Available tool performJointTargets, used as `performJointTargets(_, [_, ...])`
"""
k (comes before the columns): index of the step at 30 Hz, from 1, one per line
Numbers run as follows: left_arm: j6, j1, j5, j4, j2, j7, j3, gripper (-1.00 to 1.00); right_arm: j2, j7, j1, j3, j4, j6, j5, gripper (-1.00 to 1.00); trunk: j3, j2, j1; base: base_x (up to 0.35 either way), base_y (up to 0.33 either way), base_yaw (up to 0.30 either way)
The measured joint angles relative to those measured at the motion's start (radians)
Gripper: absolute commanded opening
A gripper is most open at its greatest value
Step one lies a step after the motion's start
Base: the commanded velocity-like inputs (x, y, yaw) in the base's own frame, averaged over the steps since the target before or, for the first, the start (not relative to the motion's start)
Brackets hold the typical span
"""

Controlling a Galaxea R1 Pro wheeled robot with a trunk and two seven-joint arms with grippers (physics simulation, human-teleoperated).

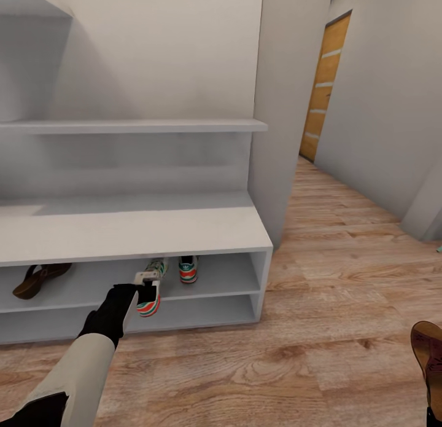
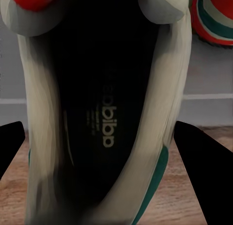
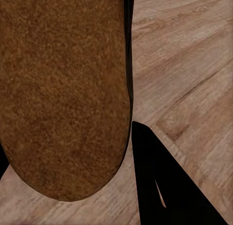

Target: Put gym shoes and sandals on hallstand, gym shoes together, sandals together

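One gym shoe point(image 1: 188, 269) stands on the upper shelf level of the hallstand point(image 1: 123, 230). Just to its left, the second gym shoe point(image 1: 150, 292) rests at that shelf's front edge with its heel sticking out; my left gripper point(image 1: 142, 285) is shut on its heel. In the left wrist view the shoe's opening point(image 2: 104, 113) sits between the black fingers point(image 2: 204, 171). One brown sandal point(image 1: 38, 279) lies at the left end of the same shelf. The other sandal point(image 1: 428, 347) hangs over the corridor floor point(image 1: 276, 365) at the lower right, with my right gripper point(image 3: 73, 176) shut on it.
A white wall column point(image 1: 288, 107) rises right of the hallstand. Behind it the corridor runs on to a wooden door point(image 1: 324, 89). One wall shelf point(image 1: 135, 126) spans above the bench top. The lower shelf level point(image 1: 202, 313) holds nothing.
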State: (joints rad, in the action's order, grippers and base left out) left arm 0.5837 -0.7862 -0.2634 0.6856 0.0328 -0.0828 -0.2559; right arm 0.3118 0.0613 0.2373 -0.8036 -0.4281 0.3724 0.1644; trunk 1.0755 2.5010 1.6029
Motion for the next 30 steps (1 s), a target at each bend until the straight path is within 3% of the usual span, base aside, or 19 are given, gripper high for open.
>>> performJointTargets(8, [0.0,0.0,-0.001,0.001,-0.001,0.001,0.0,-1.0,0.0,0.0,0.0,0.0,0.001,0.0,0.0,-1.0,0.033,0.002,0.003,0.0,0.0,0.0])
performJointTargets(30, [-0.001,0.0,-0.001,0.01,0.0,0.001,0.0,-1.0,0.0,0.0,0.0,0.0,0.001,0.0,0.0,-1.0,0.036,0.002,0.003,0.053,0.0,0.0])
